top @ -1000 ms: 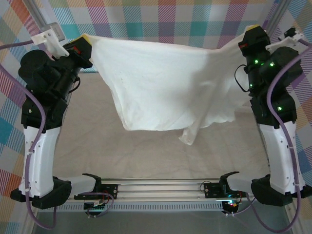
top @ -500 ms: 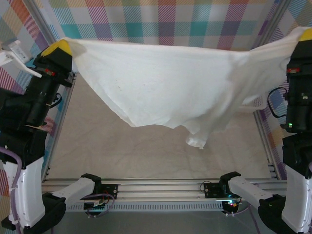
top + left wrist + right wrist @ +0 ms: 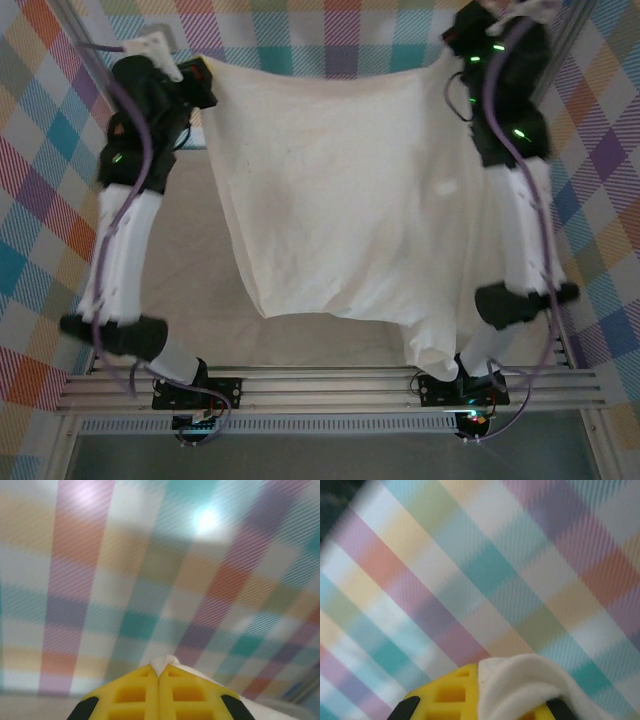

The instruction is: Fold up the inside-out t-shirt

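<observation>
The inside-out t-shirt [image 3: 340,190] is a plain white sheet of cloth held up off the table and spread between both grippers. My left gripper [image 3: 203,82] is shut on its far left corner, and my right gripper [image 3: 456,42] is shut on its far right corner. The cloth drapes toward the near edge, with a tail [image 3: 435,355] hanging lowest at the right. In the left wrist view a small tuft of shirt [image 3: 165,661] pokes out between the closed yellow fingers [image 3: 131,692]. In the right wrist view a thick fold of shirt [image 3: 530,677] covers one yellow finger [image 3: 451,692].
Plaid cloth walls [image 3: 330,35] close off the back and both sides. The beige table top [image 3: 205,270] lies below the shirt. An aluminium rail [image 3: 330,390] with both arm bases runs along the near edge.
Both arms have swung from spread wide apart to reaching far back and closer together. The shirt, earlier stretched sideways, now hangs narrower and longer toward the near edge.
</observation>
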Tool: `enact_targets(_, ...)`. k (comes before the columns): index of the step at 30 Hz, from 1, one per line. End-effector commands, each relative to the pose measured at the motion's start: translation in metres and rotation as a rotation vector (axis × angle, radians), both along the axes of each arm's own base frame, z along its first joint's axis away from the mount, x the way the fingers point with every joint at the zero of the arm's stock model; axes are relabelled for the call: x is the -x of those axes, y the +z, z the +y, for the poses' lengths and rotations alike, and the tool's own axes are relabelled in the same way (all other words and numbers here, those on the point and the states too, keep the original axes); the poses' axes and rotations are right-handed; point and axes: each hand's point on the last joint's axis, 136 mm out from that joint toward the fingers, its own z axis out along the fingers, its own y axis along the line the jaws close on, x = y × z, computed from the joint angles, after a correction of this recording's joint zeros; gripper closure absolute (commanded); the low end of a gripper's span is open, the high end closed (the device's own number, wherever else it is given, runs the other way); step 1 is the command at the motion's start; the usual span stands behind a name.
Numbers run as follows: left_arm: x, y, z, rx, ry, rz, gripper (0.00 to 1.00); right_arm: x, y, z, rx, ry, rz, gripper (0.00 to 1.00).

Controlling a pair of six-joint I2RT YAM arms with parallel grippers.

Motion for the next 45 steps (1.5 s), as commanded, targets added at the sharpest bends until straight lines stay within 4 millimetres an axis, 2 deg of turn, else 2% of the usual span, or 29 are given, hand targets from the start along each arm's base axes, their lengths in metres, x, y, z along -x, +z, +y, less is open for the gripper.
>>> enact_targets(1, -0.071, -0.122, 0.035, 0.053, 0.09, 0.297, 1.0, -0.071, -0.103, 0.021, 0.083, 0.06, 0.243, 1.0)
enact_targets(2, -0.087, -0.147, 0.037, 0.06, 0.093, 0.335, 0.97, -0.086, -0.125, 0.027, 0.099, 0.072, 0.277, 1.0)
enact_targets(3, -0.103, -0.172, 0.038, 0.067, 0.092, 0.363, 0.83, -0.103, -0.147, 0.035, 0.126, 0.103, 0.3, 0.96)
enact_targets(4, -0.117, -0.192, 0.039, 0.072, 0.085, 0.378, 0.67, -0.118, -0.167, 0.045, 0.147, 0.151, 0.318, 0.81)
enact_targets(6, -0.135, -0.209, 0.043, 0.111, 0.074, 0.386, 0.45, -0.135, -0.194, 0.058, 0.186, 0.239, 0.345, 0.55)
enact_targets(8, -0.141, -0.204, 0.044, 0.137, 0.05, 0.371, 0.34, -0.134, -0.201, 0.057, 0.208, 0.256, 0.369, 0.47)
enact_targets(10, -0.133, -0.19, 0.04, 0.144, 0.018, 0.364, 0.31, -0.123, -0.195, 0.049, 0.268, 0.243, 0.386, 0.42)
enact_targets(12, -0.117, -0.184, 0.032, 0.167, -0.012, 0.395, 0.31, -0.105, -0.192, 0.043, 0.311, 0.252, 0.424, 0.41)
enact_targets(14, -0.093, -0.188, 0.018, 0.185, -0.034, 0.459, 0.32, -0.08, -0.197, 0.044, 0.35, 0.307, 0.474, 0.38)
enact_targets(16, -0.061, -0.205, -0.003, 0.179, -0.038, 0.535, 0.32, -0.047, -0.213, 0.046, 0.389, 0.383, 0.561, 0.36)
enact_targets(18, -0.027, -0.236, -0.02, 0.143, -0.016, 0.64, 0.33, -0.015, -0.247, 0.049, 0.353, 0.451, 0.687, 0.37)
enact_targets(20, 0.01, -0.276, -0.029, 0.099, 0.038, 0.754, 0.35, 0.018, -0.29, 0.054, 0.263, 0.506, 0.792, 0.39)
enact_targets(22, 0.043, -0.317, -0.034, 0.098, 0.082, 0.841, 0.41, 0.049, -0.346, 0.055, 0.164, 0.525, 0.898, 0.46)
enact_targets(23, 0.057, -0.337, -0.035, 0.102, 0.097, 0.882, 0.47, 0.06, -0.366, 0.055, 0.133, 0.535, 0.919, 0.49)
enact_targets(24, 0.069, -0.357, -0.034, 0.11, 0.109, 0.921, 0.57, 0.071, -0.39, 0.055, 0.102, 0.535, 0.959, 0.56)
enact_targets(25, 0.079, -0.376, -0.034, 0.116, 0.121, 0.962, 0.69, 0.08, -0.411, 0.053, 0.079, 0.531, 1.013, 0.64)
enact_targets(26, 0.086, -0.393, -0.032, 0.114, 0.131, 1.004, 0.84, 0.087, -0.427, 0.054, 0.071, 0.538, 1.061, 0.74)
enact_targets(27, 0.092, -0.405, -0.031, 0.105, 0.139, 1.04, 0.95, 0.092, -0.441, 0.053, 0.066, 0.536, 1.107, 0.84)
enact_targets(28, 0.095, -0.417, -0.029, 0.091, 0.153, 1.072, 1.0, 0.095, -0.456, 0.052, 0.059, 0.529, 1.154, 0.91)
enact_targets(29, 0.097, -0.428, -0.027, 0.077, 0.166, 1.095, 1.0, 0.096, -0.469, 0.052, 0.053, 0.525, 1.192, 0.97)
enact_targets(30, 0.096, -0.438, -0.024, 0.067, 0.183, 1.113, 1.0, 0.096, -0.481, 0.052, 0.053, 0.519, 1.216, 1.0)
enact_targets(33, 0.083, -0.467, -0.016, 0.054, 0.252, 1.163, 1.0, 0.089, -0.517, 0.047, 0.045, 0.46, 1.278, 1.0)
enact_targets(36, 0.058, -0.494, -0.01, 0.097, 0.3, 1.194, 1.0, 0.076, -0.542, 0.047, 0.034, 0.412, 1.313, 1.0)
enact_targets(38, 0.036, -0.508, -0.005, 0.116, 0.328, 1.202, 1.0, 0.064, -0.554, 0.047, 0.047, 0.374, 1.312, 1.0)
enact_targets(43, -0.021, -0.539, 0.007, 0.132, 0.354, 1.222, 1.0, 0.032, -0.565, 0.051, 0.049, 0.318, 1.294, 1.0)
enact_targets(45, -0.044, -0.546, 0.012, 0.139, 0.346, 1.213, 1.0, 0.019, -0.569, 0.057, 0.034, 0.316, 1.286, 1.0)
